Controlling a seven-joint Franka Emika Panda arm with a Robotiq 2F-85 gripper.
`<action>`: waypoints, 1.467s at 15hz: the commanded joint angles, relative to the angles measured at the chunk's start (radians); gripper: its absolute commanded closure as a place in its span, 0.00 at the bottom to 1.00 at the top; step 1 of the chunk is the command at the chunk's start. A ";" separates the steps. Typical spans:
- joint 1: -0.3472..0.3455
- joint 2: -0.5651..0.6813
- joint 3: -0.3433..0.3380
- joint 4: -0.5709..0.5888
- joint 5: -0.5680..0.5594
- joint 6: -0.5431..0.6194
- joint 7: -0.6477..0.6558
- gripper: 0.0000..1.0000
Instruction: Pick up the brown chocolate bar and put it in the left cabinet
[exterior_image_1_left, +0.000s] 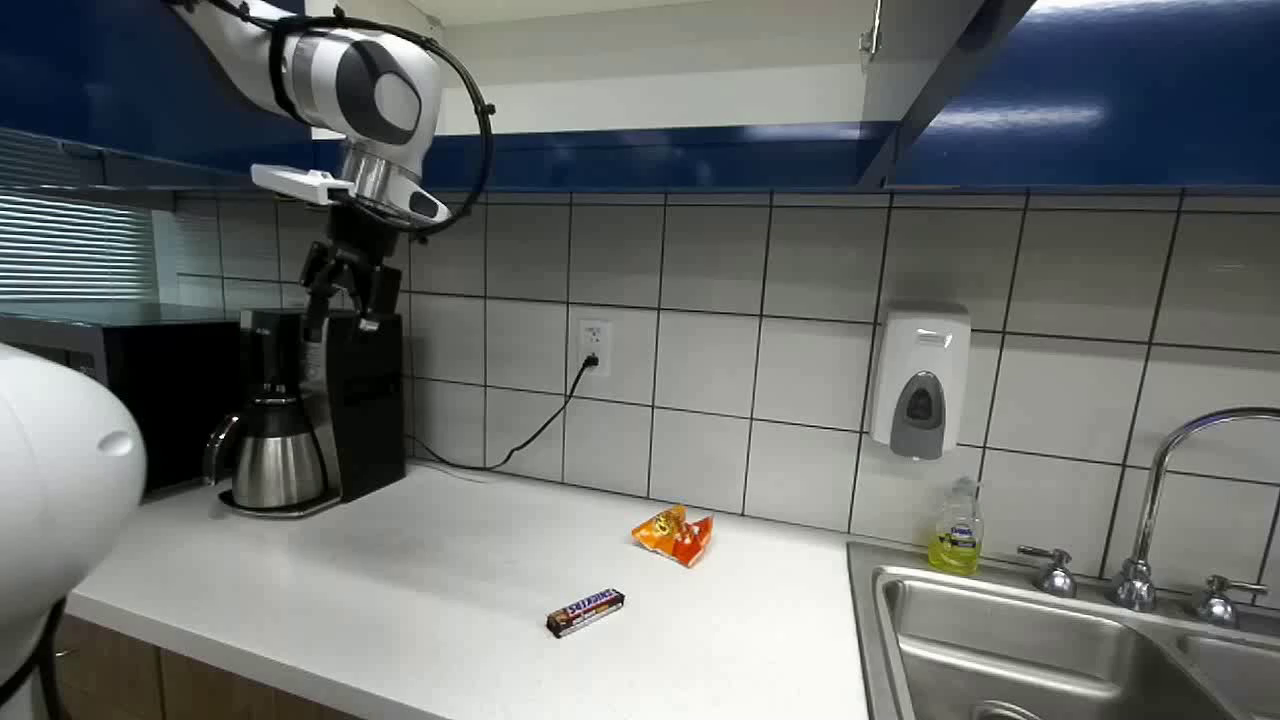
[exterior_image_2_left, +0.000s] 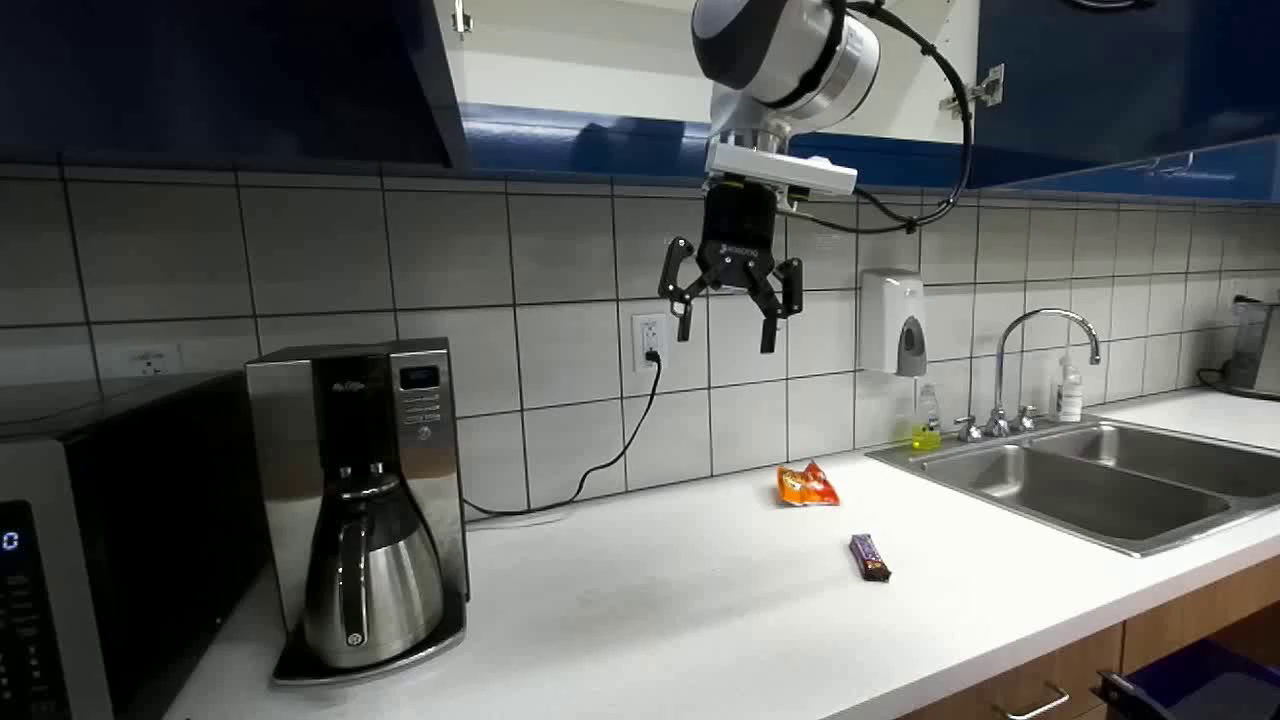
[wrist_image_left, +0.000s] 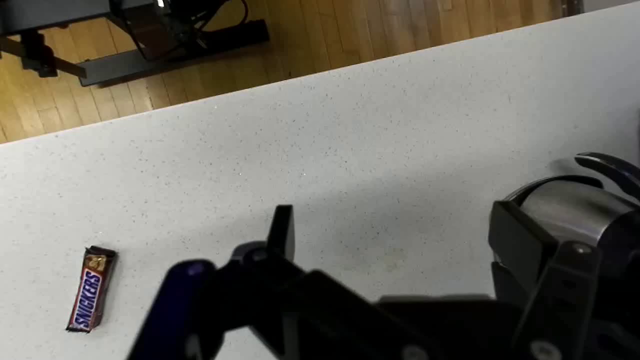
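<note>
Snickers bar lies on countertop near orange snack packet. Robotiq gripper hangs above countertop, jaws spread.

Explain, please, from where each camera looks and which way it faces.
An exterior view: nearer sink, facing wall and coffee maker; arm and gripper show.
An exterior view: nearer microwave, facing wall and sink; arm and gripper show.
Wrist view: at arm's end, looking down at counter and floor; fingers show.
Exterior views share packet; all show bar.

Counter common to all views
</note>
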 joint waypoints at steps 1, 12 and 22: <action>-0.006 0.001 0.005 0.001 0.001 -0.002 -0.001 0.00; -0.035 -0.002 -0.023 -0.007 -0.095 0.070 -0.052 0.00; -0.100 0.023 -0.107 -0.027 -0.112 0.088 -0.117 0.00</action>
